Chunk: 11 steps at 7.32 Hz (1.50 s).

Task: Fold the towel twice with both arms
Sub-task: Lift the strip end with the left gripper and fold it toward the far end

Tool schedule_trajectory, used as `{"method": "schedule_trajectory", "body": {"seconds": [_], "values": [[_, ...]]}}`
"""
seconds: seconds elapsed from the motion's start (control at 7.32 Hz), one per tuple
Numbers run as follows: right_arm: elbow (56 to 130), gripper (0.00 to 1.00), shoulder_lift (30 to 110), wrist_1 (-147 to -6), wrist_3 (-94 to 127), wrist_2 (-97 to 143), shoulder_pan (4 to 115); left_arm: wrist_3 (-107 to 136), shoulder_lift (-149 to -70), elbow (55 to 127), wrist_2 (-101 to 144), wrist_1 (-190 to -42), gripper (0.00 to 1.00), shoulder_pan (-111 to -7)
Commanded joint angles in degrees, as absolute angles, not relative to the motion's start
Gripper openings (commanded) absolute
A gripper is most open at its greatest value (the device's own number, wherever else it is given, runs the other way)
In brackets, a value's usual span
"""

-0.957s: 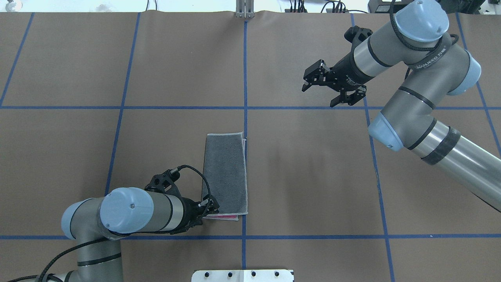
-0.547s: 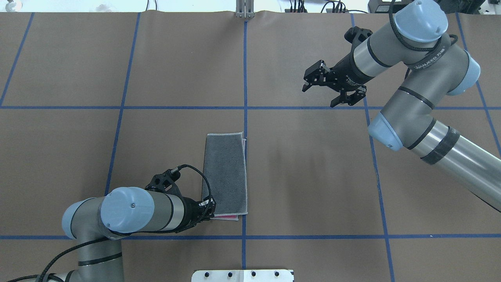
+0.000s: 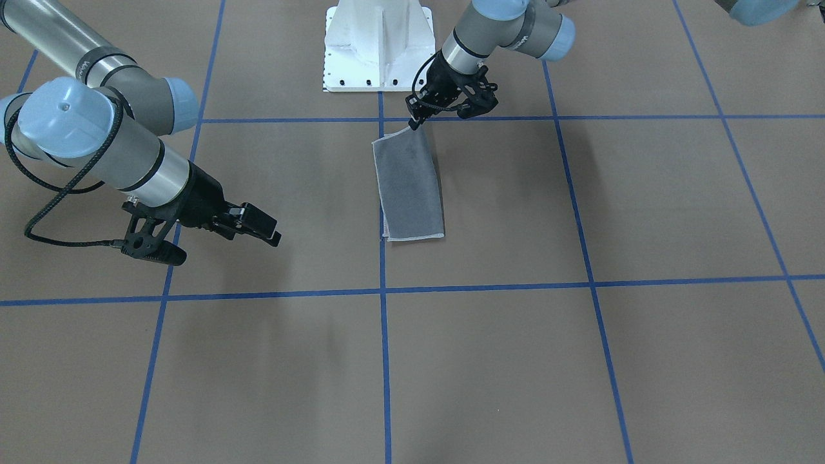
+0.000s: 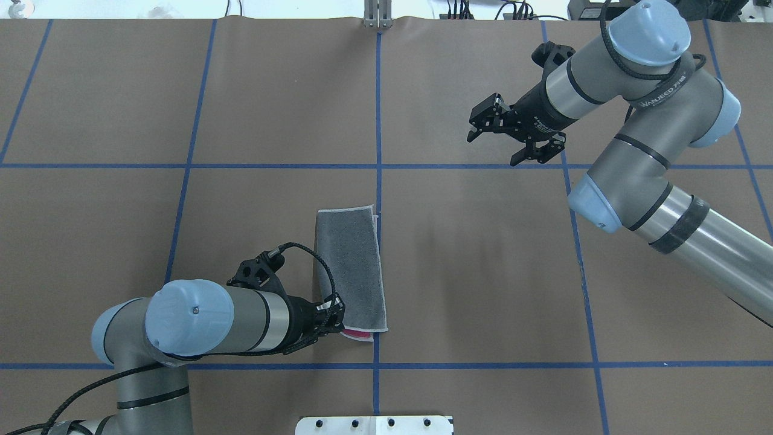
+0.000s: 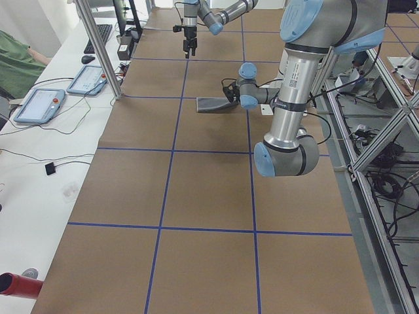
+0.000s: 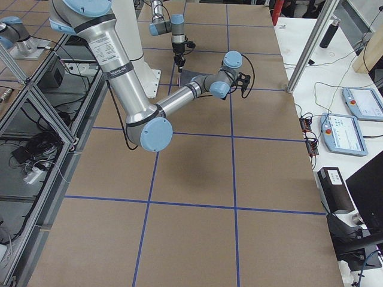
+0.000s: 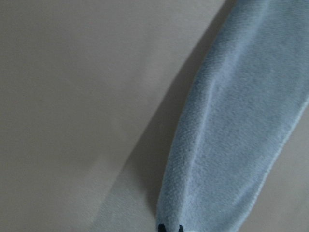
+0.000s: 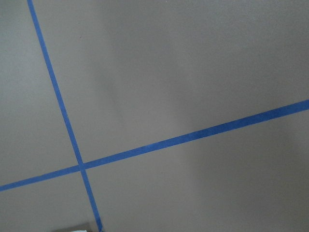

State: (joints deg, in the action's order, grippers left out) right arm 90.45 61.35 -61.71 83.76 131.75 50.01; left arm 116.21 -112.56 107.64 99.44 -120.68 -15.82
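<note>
The towel [image 4: 351, 266] lies folded in a long narrow strip with its dark grey face up. A sliver of pink shows under its corner next to the left gripper [image 4: 336, 315]. From that gripper the strip runs forward, away from the robot, along the blue tape line [image 4: 378, 121] down the middle of the table [image 4: 272, 109].

The left gripper's fingers are pinched narrowly on the towel's near corner. In the front-facing view that corner is drawn up slightly towards the fingertips while the rest of the strip lies flat. The left wrist view shows the cloth spreading away from the two dark fingertips at the bottom edge, with a shadow beneath it.

The left arm [image 4: 269, 317] is folded low and close to the robot. Its last segment points steeply down towards the table's middle, and a black cable [image 4: 308, 254] loops over the wrist.

The right gripper [image 4: 491, 150] hangs well apart from the towel, beyond its far end and off to the right, with its jaws spread wide and nothing between them. The right arm [image 4: 658, 181] reaches in from the right, bends sharply at the elbow and turns its wrist back towards the centre, angled down. Its wrist camera sees only bare table and crossing tape.

The white base [image 3: 377, 38] stands just behind the left gripper.
</note>
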Motion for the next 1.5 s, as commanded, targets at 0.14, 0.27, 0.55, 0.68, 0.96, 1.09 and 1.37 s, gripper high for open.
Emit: {"method": "schedule_trajectory", "body": {"seconds": [0.14,0.27,0.55,0.68,0.96,1.09,1.37], "values": [[90.4,1.00,61.3,-61.5,83.8,131.7,50.0,116.5,-116.7,107.2,99.6,-116.8,0.00,-22.7],[90.4,1.00,61.3,-61.4,83.8,131.7,50.0,116.5,-118.2,104.4,99.7,-117.2,0.00,-25.6],[90.4,1.00,61.3,-61.4,83.8,131.7,49.9,117.4,-119.5,100.6,100.5,-117.9,0.00,-29.3],[90.0,1.00,61.3,-61.3,83.8,131.6,49.9,117.4,-120.7,98.7,101.7,-118.7,0.00,-30.6],[89.5,1.00,61.2,-61.3,83.8,131.6,49.7,117.7,-122.1,98.2,102.1,-118.8,0.00,-30.8],[89.2,1.00,61.2,-61.3,83.7,131.6,49.7,119.1,-122.3,98.2,102.1,-118.8,0.00,-30.8],[89.1,1.00,61.1,-61.3,83.7,131.6,49.7,119.2,-123.0,93.9,102.1,-122.6,0.00,-30.9]]}}
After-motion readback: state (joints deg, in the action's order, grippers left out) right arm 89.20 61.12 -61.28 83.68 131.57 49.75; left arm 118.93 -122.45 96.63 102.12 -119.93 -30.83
